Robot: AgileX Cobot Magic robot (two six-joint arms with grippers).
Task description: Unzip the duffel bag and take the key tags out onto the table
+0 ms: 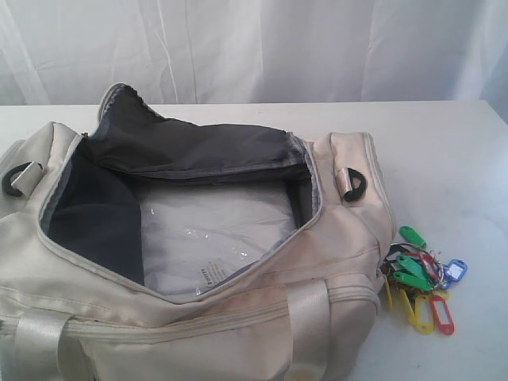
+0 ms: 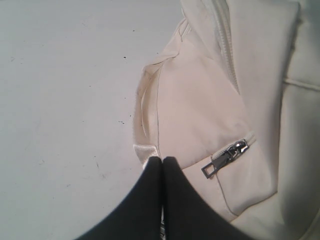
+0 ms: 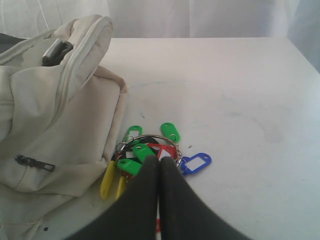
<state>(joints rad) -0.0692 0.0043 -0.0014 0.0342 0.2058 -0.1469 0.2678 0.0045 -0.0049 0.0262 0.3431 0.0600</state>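
The key tags (image 1: 417, 274) lie in a bunch on the table (image 1: 444, 159), just beside the right end of the duffel bag (image 1: 333, 262), toward the near side. Green, yellow, red and blue tags fan out from their metal rings.

In the right wrist view the right gripper (image 3: 160, 161) has its jaws pressed together with nothing between them. Its tips are held well above the table, not touching the key tags (image 3: 145, 155). The bag (image 3: 50, 115) lies just beside the tags on the table (image 3: 225, 90).

In the left wrist view the left gripper (image 2: 163, 159) is nearly closed, most likely with something thin between its jaws. Its tips lie over the edge of an end pocket of the bag (image 2: 200, 110), near a metal zipper pull (image 2: 227, 155). The table (image 2: 65, 100) is bare beside it.

Only the exterior view shows the bag's top unzipped and gaping, with dark lining and a clear-wrapped packet (image 1: 214, 230) inside. Neither gripper appears there. A zipper pull shows in each wrist view.
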